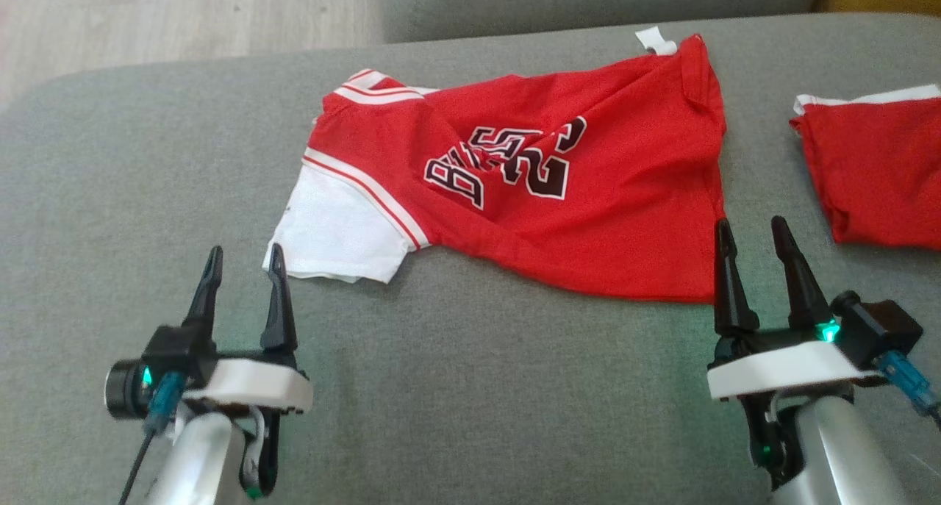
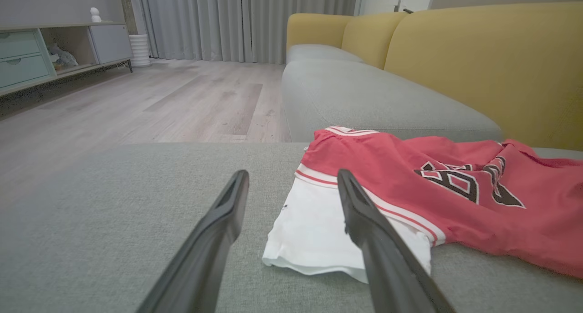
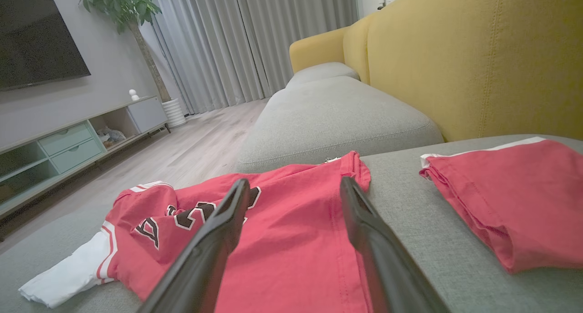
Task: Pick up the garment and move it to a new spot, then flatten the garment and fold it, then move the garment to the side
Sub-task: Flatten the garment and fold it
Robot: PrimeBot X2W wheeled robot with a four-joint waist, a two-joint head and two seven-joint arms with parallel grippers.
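Grey sofa (image 1: 478,387), yellow backrest (image 3: 478,53), television (image 3: 36,39)

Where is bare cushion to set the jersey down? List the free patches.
Widest: the grey cushion left of the jersey, past its white sleeve to the rounded edge. Also the near strip between its hem and the left gripper and right gripper. Crowded: the narrow lane between jersey and folded red garment at right.

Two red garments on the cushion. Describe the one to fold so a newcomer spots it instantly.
Start at the wide grey fabric sofa cushion beside the yellow backrest. The crumpled red jersey lies spread across its middle. Unlike the folded red garment to its right, it shows black lettering and a white sleeve.
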